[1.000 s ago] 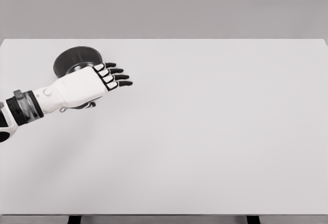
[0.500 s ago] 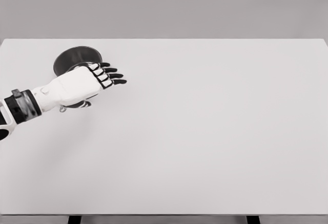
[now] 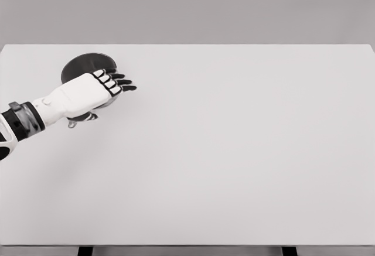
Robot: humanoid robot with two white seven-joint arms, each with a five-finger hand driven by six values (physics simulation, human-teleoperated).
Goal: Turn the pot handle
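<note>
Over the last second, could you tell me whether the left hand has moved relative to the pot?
Yes. The left hand has drawn back leftward and slightly up the picture, across the pot, which has stayed put.

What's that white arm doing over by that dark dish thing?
The robot's left hand is over a dark pot near the table's far left corner, fingers extended past its right rim. The pot's handle seems to peek out below the hand. Whether the hand touches it can't be told. The right arm is out of view.
</note>
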